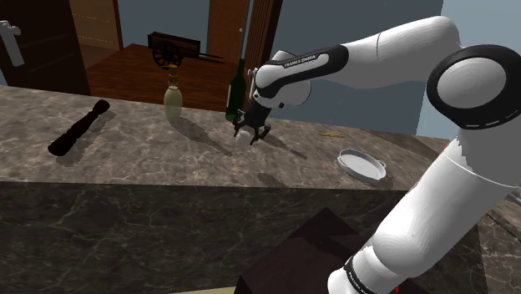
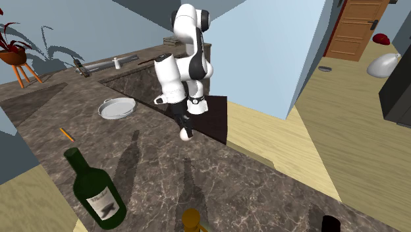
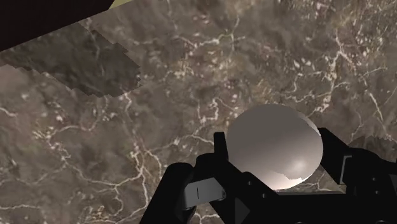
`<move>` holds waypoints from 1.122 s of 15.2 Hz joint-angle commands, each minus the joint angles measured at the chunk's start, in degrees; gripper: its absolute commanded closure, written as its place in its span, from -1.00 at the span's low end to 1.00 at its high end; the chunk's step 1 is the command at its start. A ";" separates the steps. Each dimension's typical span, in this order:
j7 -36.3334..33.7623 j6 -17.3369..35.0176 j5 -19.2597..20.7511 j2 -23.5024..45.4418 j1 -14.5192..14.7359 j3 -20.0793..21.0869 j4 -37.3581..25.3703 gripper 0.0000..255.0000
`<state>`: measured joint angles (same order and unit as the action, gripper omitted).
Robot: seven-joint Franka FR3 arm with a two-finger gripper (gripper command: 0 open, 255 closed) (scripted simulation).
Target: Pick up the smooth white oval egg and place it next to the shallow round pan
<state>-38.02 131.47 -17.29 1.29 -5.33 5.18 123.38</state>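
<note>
A smooth white egg (image 3: 272, 153) sits clasped between my black fingers (image 3: 219, 149). My gripper (image 1: 251, 134) is shut on the egg (image 1: 245, 139) low over the brown marble counter, near its middle in the shoulder view. Whether the egg (image 2: 186, 134) touches the counter I cannot tell. The shallow round white pan (image 1: 362, 164) lies on the counter toward the shoulder view's right, well apart from the gripper (image 2: 186, 129). In the second exterior view the pan (image 2: 116, 107) lies up and to the left of the egg.
A dark green wine bottle (image 1: 238, 88) and a pale bottle (image 1: 172, 98) stand just behind the gripper. A dark pepper mill (image 1: 79, 127) lies far to the shoulder view's left. A thin orange stick (image 2: 66, 134) lies near the pan. The dark stand (image 1: 292, 250) sits below.
</note>
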 commanded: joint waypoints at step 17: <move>2.75 -10.75 0.98 -7.72 -2.71 -3.11 -1.93 1.00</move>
<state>-36.27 121.19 -16.23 -5.26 -7.59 2.61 120.50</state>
